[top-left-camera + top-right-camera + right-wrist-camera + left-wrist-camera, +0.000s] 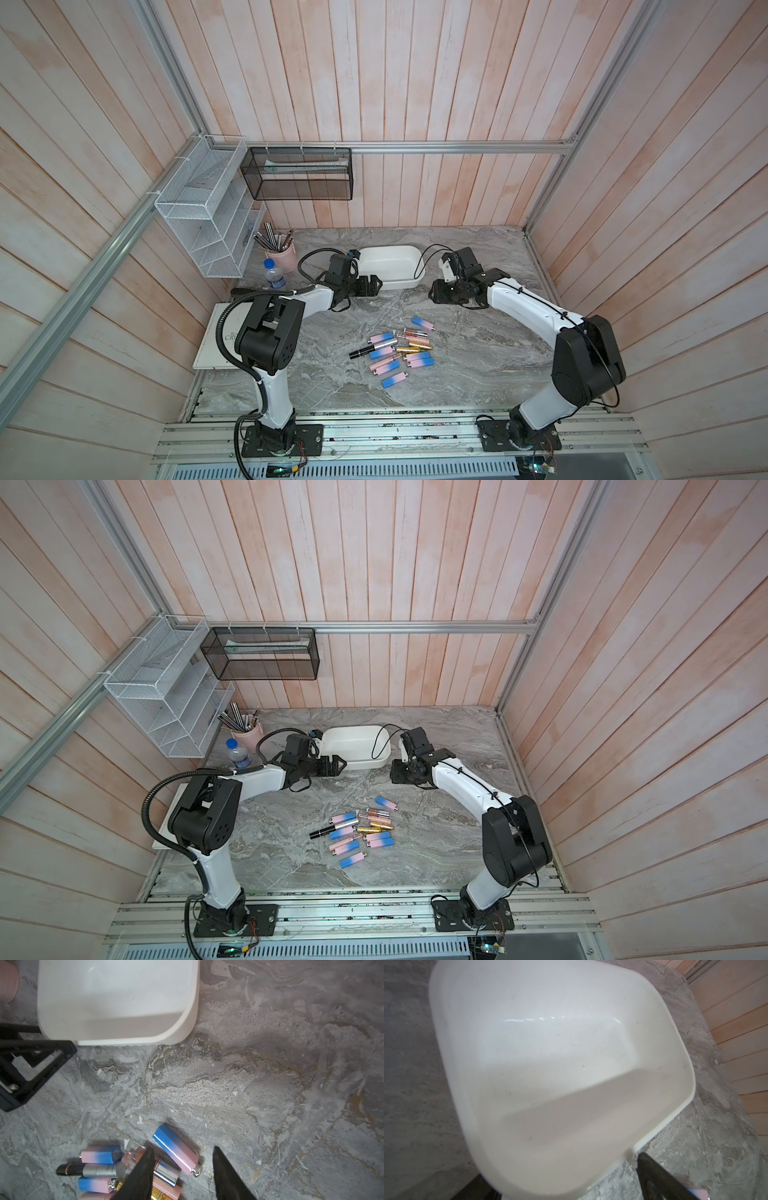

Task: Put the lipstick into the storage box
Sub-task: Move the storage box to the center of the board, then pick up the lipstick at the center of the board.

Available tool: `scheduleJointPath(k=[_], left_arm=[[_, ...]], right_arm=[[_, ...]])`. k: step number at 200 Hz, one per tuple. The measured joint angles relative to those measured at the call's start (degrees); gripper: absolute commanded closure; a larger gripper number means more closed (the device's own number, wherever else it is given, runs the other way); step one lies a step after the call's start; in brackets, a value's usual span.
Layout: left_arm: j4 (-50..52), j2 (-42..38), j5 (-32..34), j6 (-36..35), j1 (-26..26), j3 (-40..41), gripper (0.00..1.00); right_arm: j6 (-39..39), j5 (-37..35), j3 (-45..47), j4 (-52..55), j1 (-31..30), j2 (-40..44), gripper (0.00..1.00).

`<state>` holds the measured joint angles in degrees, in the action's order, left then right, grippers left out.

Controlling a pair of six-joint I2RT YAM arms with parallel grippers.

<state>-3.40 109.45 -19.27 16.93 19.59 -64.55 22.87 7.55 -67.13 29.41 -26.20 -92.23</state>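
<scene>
Lipstick (176,1149), the stray blue-pink one, lies flat on the table (270,1084) just ahead of my right pincer (184,1148), whose tips stand apart. Its blue end slants toward the box (116,1001), silver knob toward my base. My left pincer (374,286) gapes beside the box.

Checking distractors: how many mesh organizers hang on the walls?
2: the white wire-mesh rack on the left wall, the black mesh basket on the back wall. None seems hidden.
</scene>
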Motion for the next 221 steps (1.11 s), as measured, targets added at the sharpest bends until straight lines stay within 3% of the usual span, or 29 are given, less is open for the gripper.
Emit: scheduleJointPath(k=[54, 92, 131, 221], left_arm=[[1.0, -0.7, -3.2, -0.5, -0.2, 0.5, 0.02], [2.7, -7.8, -4.4, 0.0, -0.2, 5.6, 0.00], [5.4, -16.8, -1.4, -1.6, -0.2, 6.5, 0.00], [7.3, -29.4, 5.0, -4.7, -0.4, 8.5, 0.00]], right_arm=[[-2.3, 0.0, 0.0, 0.8, -2.0, -0.1, 0.53], [-5.1, -1.6, -0.5, 1.3, -6.0, -4.2, 0.55], [-7.3, -3.1, -0.8, 2.6, -8.8, -9.9, 0.56], [-9.7, -3.2, -2.0, 2.7, -8.8, -11.6, 0.52]])
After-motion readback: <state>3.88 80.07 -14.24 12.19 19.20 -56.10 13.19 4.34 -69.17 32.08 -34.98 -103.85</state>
